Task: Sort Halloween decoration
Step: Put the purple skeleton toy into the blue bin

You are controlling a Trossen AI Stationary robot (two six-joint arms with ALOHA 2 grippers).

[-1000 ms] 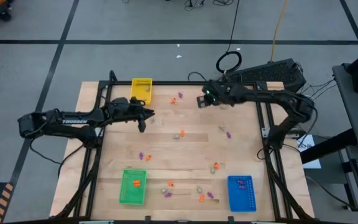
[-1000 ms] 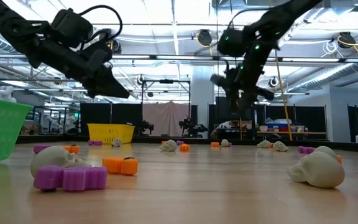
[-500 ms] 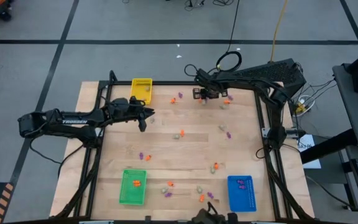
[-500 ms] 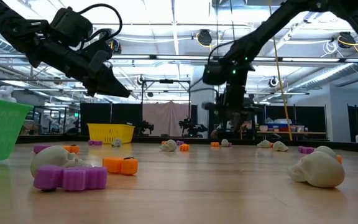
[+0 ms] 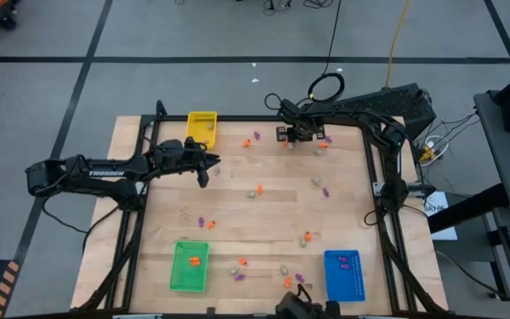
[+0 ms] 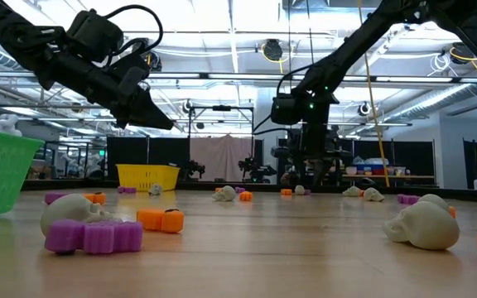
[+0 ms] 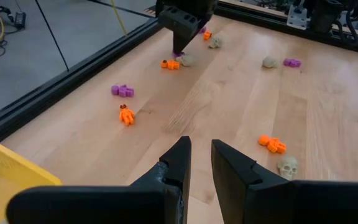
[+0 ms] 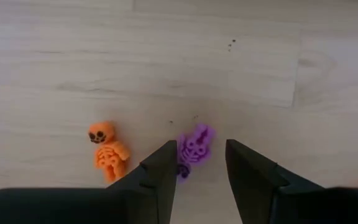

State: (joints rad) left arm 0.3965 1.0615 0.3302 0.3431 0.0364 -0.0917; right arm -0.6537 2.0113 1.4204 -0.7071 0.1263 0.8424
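Purple trinket (image 8: 194, 148) beside orange skeleton (image 8: 107, 151)

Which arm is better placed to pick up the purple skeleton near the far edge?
Right. Its open end effector straddles the purple skeleton, while the left end effector hangs beside the yellow tray.

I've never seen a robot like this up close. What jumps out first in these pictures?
The right gripper is down at the table's far edge, open, straddling a purple trinket with an orange skeleton beside it. The left gripper hovers by the yellow tray. Tiny trinkets dot the wooden table.
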